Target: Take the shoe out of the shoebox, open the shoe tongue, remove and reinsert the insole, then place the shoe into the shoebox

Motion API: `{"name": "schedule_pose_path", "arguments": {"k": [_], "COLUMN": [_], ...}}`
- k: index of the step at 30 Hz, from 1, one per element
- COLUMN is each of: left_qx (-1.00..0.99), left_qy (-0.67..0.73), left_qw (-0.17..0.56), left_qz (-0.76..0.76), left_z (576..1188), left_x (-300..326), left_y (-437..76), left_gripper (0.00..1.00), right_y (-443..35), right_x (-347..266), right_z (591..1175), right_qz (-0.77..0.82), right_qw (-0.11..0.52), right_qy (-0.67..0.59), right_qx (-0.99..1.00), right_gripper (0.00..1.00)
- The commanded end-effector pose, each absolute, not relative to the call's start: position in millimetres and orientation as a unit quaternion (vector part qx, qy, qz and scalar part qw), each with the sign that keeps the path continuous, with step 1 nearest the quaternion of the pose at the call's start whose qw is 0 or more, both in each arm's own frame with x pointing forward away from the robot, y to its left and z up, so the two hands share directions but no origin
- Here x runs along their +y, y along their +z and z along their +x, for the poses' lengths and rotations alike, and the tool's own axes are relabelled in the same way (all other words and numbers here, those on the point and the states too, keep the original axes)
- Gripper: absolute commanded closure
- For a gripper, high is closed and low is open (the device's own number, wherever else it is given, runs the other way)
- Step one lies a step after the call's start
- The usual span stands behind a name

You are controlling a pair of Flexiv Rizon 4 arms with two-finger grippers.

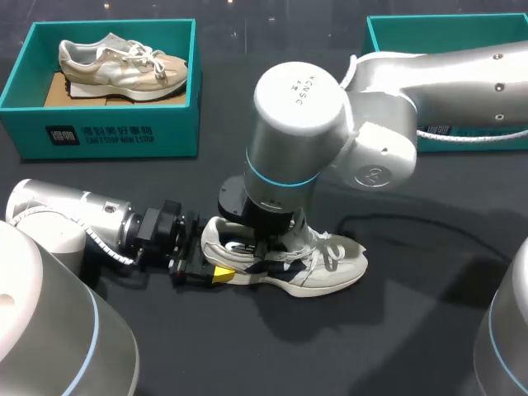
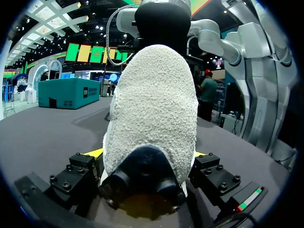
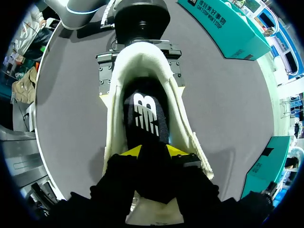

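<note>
While your left gripper (image 2: 147,153) clamps the stiff heel of the cream sneaker (image 1: 322,268) on the black table (image 1: 412,330) in front of the teal cardboard shoebox (image 1: 99,132), your right gripper (image 3: 154,151) pinches its thin black insole (image 3: 142,114), likely light and floppy, so grip it midway, edgewise.

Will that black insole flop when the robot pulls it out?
Probably bendy and light: the insole looks thin where the right gripper pinches it. The shoe likely won't slide, since the left gripper clamps its heel.
</note>
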State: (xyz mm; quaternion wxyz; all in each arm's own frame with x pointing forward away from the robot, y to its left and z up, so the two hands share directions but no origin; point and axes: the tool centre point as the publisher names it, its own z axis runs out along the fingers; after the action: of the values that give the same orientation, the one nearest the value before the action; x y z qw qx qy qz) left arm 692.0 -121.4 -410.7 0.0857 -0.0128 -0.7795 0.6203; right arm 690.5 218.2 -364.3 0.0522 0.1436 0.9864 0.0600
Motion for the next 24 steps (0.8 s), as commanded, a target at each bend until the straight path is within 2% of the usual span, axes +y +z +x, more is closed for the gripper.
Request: {"name": "schedule_pose_path", "arguments": {"k": [1, 6, 13, 20, 24], "left_qx": [-0.78, -0.78, -0.78, -0.78, -0.78], "left_qy": [0.62, 0.62, 0.62, 0.62, 0.62], "left_qw": [0.085, 0.085, 0.085, 0.085, 0.085], "left_qz": [-0.012, -0.012, -0.012, -0.012, -0.012], "left_z": [693, 693, 693, 693, 693], "left_x": [-122, -122, -122, -122, -122], "left_y": [-413, -413, -413, -413, -413], "left_gripper": [1.0, 1.0, 1.0, 1.0, 1.0], "right_y": [-376, -387, -395, -415, -431], "right_x": [222, 212, 197, 198, 204], "right_z": [693, 692, 694, 698, 691], "right_qz": [0.151, 0.159, 0.178, 0.176, 0.168], "right_qw": [0.048, 0.057, 0.065, 0.026, -0.009], "right_qy": [0.03, 0.027, 0.032, 0.036, 0.038], "right_qx": [0.987, 0.985, 0.981, 0.983, 0.985], "right_gripper": [0.67, 0.6, 0.58, 0.54, 0.55]}}
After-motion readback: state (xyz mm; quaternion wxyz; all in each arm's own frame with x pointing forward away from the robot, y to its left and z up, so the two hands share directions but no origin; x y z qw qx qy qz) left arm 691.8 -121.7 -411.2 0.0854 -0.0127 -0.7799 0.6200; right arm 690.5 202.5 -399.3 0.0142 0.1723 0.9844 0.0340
